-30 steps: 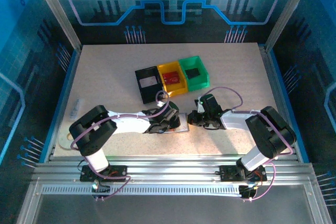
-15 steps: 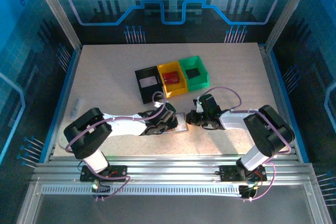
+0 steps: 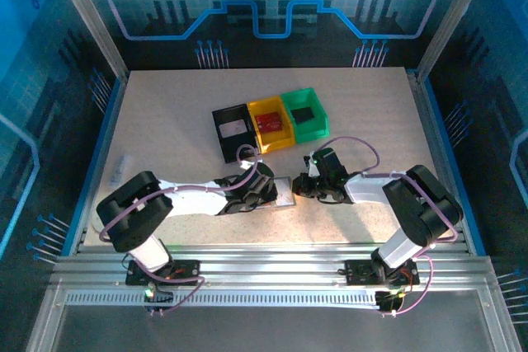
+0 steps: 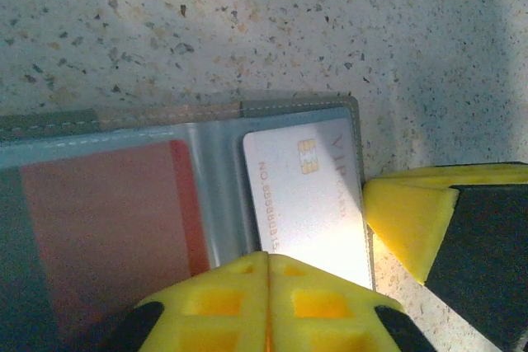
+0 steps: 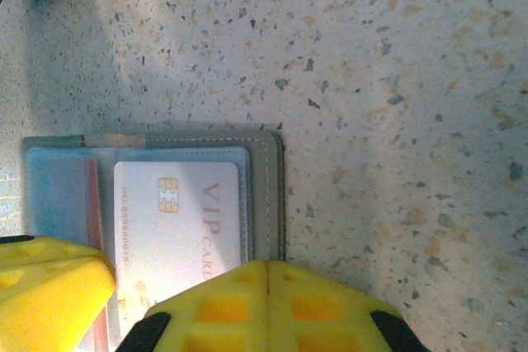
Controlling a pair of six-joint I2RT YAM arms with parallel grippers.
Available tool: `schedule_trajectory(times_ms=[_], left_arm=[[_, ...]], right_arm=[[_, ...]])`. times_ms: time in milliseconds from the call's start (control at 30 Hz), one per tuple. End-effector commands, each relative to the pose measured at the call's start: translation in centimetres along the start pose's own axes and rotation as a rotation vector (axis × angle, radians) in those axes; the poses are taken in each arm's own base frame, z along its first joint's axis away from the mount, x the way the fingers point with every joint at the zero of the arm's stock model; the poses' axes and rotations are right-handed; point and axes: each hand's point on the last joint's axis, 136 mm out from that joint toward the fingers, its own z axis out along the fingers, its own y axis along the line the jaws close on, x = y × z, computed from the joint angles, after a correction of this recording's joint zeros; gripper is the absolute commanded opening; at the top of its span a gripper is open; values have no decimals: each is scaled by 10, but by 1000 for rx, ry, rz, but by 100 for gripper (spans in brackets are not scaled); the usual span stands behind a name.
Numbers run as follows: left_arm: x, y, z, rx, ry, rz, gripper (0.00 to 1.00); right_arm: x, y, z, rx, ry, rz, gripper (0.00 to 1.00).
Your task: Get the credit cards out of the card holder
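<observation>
- My left tool (image 4: 268, 268): yellow fingers are pressed together with no gap, tips at the near edge of the whitish chip card (image 4: 309, 195). I can't tell if they pinch the card, the plastic over it, or nothing.
- My right tool (image 5: 268, 274): fingers are together too, tips at the rim of the small grey folding card holder (image 5: 266, 195). I judge it is pinning the holder.
- Risk: if my left tips caught the clear sleeve (image 4: 219, 195) along with the card, a pull would likely drag the whole holder and not free the card.
- Risk: the right tool only has the rim, so the holder may slide out from under it or fold shut.
- Risk: the two tools are just beside each other, so a sideways pull could knock them together.
- The holder lies open and flat on the speckled pale surface (image 4: 247, 22), between my tools.
- The whitish card, printed "VIP", sits in the end sleeve. A reddish-pink card (image 4: 99, 228) sits in the next one, dulled by the cloudy plastic.
</observation>
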Motion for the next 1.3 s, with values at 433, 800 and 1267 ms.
schedule_trajectory(times_ms=[433,800,1267], left_arm=[[-9,-9,-13,55,-56,-11,0],[-4,3,-10,-32,-19,10,28],[4,3,3,-69,54,34,27]], right_arm=[[61,-46,8,174,179,59,0],[59,-46,7,176,172,57,0],[60,-45,6,169,172,54,0]])
